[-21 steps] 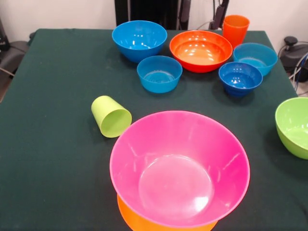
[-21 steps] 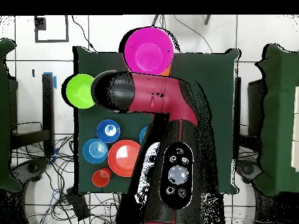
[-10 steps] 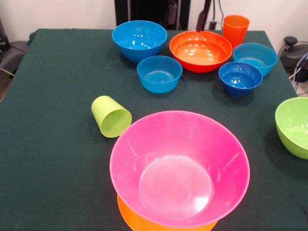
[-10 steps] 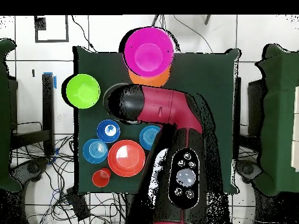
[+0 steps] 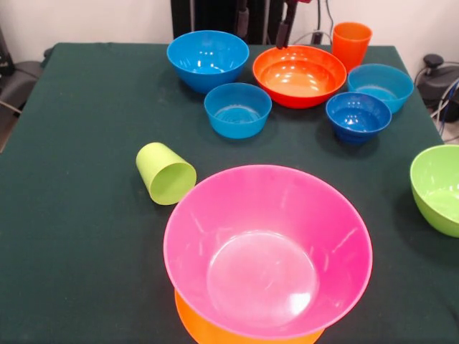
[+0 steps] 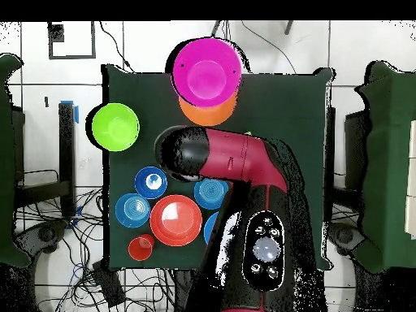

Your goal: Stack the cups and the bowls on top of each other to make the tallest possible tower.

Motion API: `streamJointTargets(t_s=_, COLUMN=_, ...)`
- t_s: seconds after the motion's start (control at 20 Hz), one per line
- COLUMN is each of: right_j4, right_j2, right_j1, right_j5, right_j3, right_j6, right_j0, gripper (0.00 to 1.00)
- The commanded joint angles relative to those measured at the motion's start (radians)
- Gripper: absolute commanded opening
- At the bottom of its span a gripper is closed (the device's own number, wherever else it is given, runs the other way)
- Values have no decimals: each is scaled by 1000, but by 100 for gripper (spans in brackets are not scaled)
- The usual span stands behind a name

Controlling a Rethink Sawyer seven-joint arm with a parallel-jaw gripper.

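Dark green cloth-covered table (image 5: 79, 236) fills the front view, white wall behind, cables at the right edge. Lower centre: large pink bowl (image 5: 267, 250) upright on the upturned light-orange bowl (image 5: 208, 331), only an orange sliver showing under it; that is the tower so far. Lime green cup (image 5: 166, 173) on its side just left of the pink bowl, mouth toward the camera. Lime-green bowl (image 5: 437, 188) at the right edge, cut off. Upper part of the frame: medium blue bowl (image 5: 208, 59), red-orange bowl (image 5: 299, 74), ribbed orange cup (image 5: 351, 43) upright behind it at upper right. Three small blue bowls: one (image 5: 237, 109) centre, one (image 5: 358, 115) darker, one (image 5: 380, 86) lighter beside the orange cup. Gripper (image 5: 284, 29) only as a dark tip at the top edge above the red-orange bowl's rim; cannot tell whether spread or closed. Overhead, the red and black arm (image 6: 236, 175) covers the table's middle.
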Motion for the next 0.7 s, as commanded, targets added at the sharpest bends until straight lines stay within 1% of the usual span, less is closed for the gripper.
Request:
streamJointTargets(t_s=0.05, right_j4=-75, right_j2=95, right_j1=58, right_j5=-82, right_j3=58, right_j6=-41, right_j0=-23, gripper=100)
streamJointTargets(t_s=0.2, right_j4=-77, right_j2=115, right_j1=103, right_j5=-108, right_j3=29, right_j6=-52, right_j0=-39, gripper=100)
streamJointTargets(t_s=0.35, right_j4=-80, right_j2=123, right_j1=129, right_j5=-147, right_j3=28, right_j6=-46, right_j0=-46, gripper=100)
streamJointTargets(t_s=0.5, right_j4=-77, right_j2=134, right_j1=146, right_j5=-176, right_j3=30, right_j6=-49, right_j0=-56, gripper=100)
streamJointTargets(t_s=0.7, right_j4=-77, right_j2=141, right_j1=154, right_j5=-183, right_j3=28, right_j6=-54, right_j0=-64, gripper=100)
